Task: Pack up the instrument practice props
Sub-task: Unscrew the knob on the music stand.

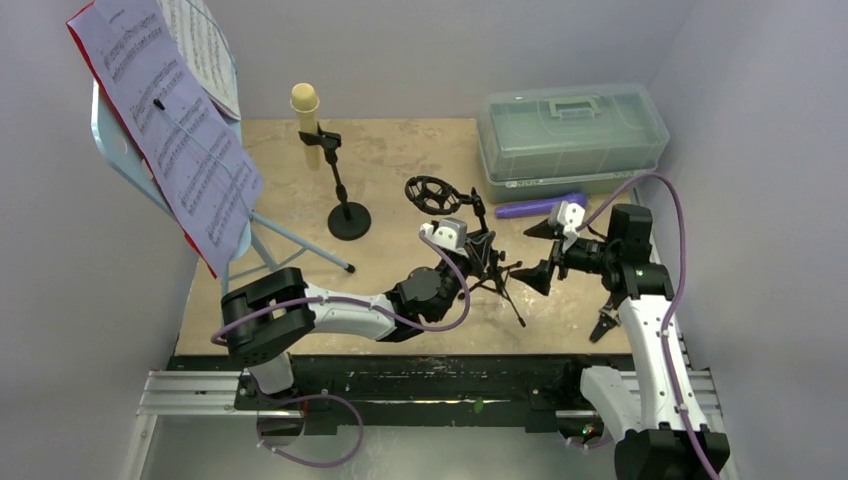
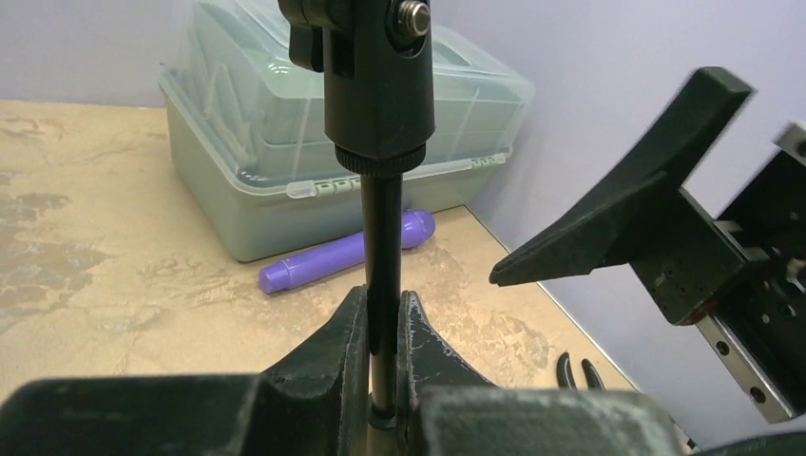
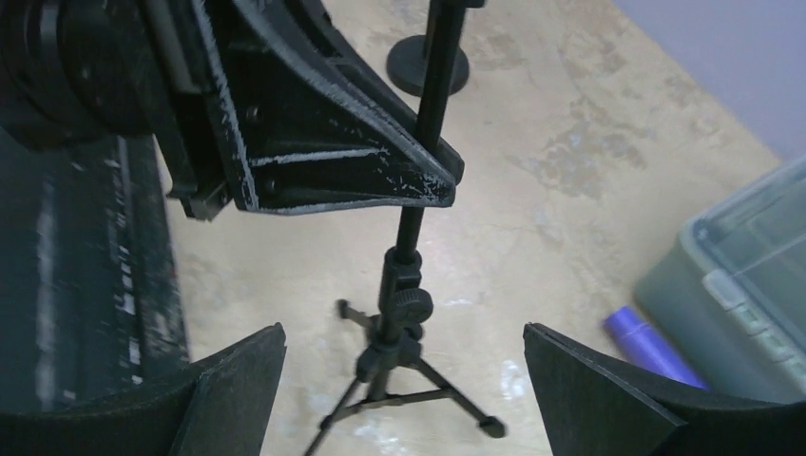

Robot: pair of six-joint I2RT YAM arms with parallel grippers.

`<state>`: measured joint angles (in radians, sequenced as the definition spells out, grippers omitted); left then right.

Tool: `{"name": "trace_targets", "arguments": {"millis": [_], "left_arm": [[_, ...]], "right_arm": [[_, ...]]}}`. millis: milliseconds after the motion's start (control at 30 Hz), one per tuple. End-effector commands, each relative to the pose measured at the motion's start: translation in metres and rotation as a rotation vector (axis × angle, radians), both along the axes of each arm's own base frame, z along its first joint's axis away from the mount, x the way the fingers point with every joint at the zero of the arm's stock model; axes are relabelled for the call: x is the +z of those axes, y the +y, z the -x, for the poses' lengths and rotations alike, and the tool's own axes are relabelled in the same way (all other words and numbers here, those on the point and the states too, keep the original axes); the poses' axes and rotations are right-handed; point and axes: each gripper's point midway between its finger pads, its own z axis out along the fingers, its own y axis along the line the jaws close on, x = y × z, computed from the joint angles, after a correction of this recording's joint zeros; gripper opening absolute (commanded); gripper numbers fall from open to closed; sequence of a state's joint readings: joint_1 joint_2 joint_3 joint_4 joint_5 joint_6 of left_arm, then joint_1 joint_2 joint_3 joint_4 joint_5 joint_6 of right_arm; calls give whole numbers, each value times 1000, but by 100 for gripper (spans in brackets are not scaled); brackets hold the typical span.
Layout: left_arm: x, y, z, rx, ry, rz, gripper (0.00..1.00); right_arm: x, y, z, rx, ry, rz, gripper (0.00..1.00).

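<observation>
Top external checked first. Found left gripper (image 1: 478,258) clamped on the thin black shaft (image 2: 383,237) of the tripod mic holder (image 1: 433,194), mid-table (image 1: 400,150), between the two arms. Confirmed in left wrist: fingers (image 2: 335,356) pressed tight on either side of the shaft, below the swivel block.

Noted holder's long axis close to upright, ring mount at top, leg hub (image 3: 388,353) and spread legs at bottom. Could not tell whether feet touching the table or just off it.

Found right gripper (image 1: 538,255) spread wide, holding nothing, just beside the holder on its right, pointing left at it. Checked in right wrist: fingers (image 3: 589,389) framing the leg hub, centred on it but apart.

Judged right arm the free one and nearer the legs. Likely next: close low on hub or legs to fold them, crossing the shaft axis below the left grip. Little room there; risk of finger-to-finger contact.

Also logged, none packed:
- purple microphone (image 1: 540,206) lying flat against the front of the plastic box (image 1: 570,130)
- cream microphone (image 1: 305,100) upright in second mic holder (image 1: 349,220), rear left
- music rest (image 1: 112,140) with sheet music (image 1: 170,130) and red folder (image 1: 78,32), far left
</observation>
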<state>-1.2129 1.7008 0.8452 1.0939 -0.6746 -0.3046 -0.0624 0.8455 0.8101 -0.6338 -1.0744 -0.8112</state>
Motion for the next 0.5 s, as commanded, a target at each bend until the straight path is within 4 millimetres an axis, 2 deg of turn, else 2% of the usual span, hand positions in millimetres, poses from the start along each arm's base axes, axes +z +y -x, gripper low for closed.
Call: {"name": "trace_targets", "arguments": {"millis": [0, 200, 467], "left_arm": [[66, 11, 10, -27, -160, 127, 0], [77, 13, 8, 4, -227, 135, 0], [82, 7, 7, 12, -243, 163, 0]], "right_arm": [[14, 17, 10, -46, 378, -292, 99], [11, 22, 1, -138, 691, -482, 95], [-7, 23, -15, -175, 879, -561, 88]]}}
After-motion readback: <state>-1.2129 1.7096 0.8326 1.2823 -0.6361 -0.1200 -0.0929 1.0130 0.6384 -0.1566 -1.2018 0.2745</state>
